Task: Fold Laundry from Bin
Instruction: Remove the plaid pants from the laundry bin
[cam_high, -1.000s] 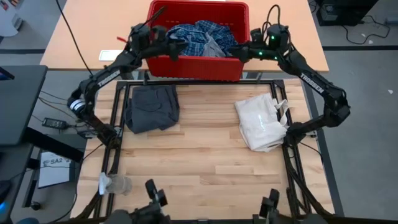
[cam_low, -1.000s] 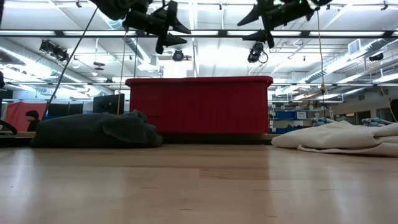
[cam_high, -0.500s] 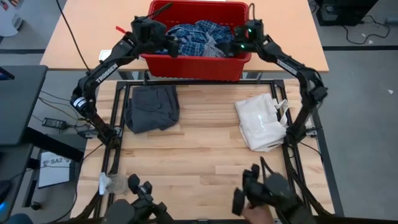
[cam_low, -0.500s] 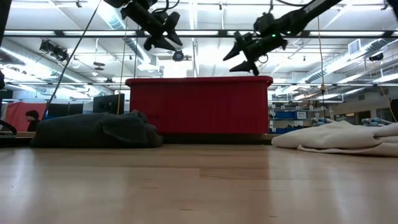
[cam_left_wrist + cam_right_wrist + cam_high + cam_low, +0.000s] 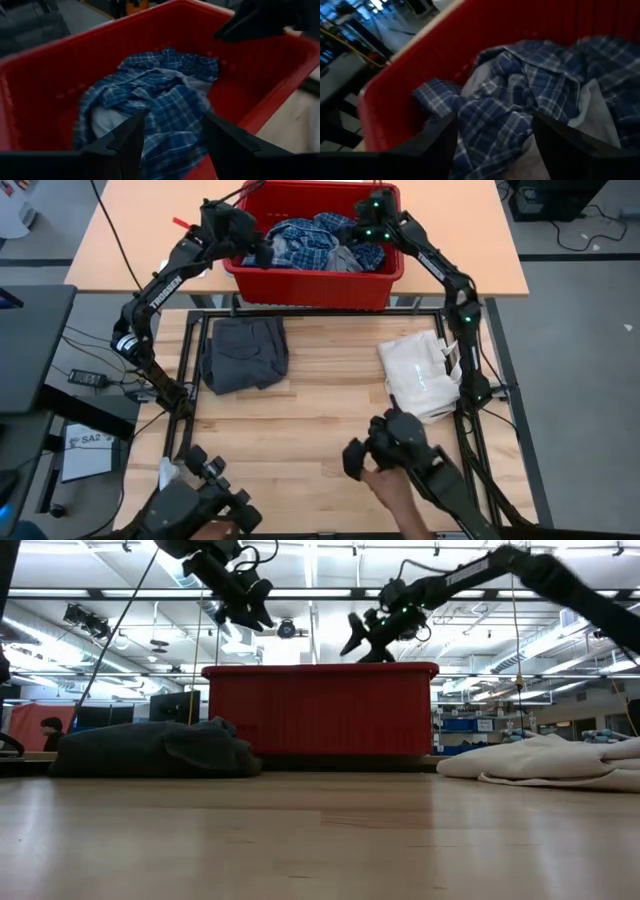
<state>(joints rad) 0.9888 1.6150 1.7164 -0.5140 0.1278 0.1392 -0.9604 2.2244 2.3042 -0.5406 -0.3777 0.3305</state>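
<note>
The red bin stands past the table's far edge and holds a blue-and-white plaid shirt bunched over a light grey piece. My left gripper hovers open above the bin's left part, fingers over the shirt without touching it. My right gripper hangs open above the bin's right part, just over the shirt, apart from it. In the low view both grippers are above the bin's rim. A folded dark grey garment lies flat on the table's left.
A white fabric bag with cords lies on the table's right part. At the near edge two further dark arms show, with a person's hand on one. A small clear object lies at the near left corner.
My right gripper has swung from the bin's near right corner toward the far edge and the left, sinking over the shirt in the bin. My left gripper has shifted a little toward the far edge above the bin's left wall and turned about its wrist.
</note>
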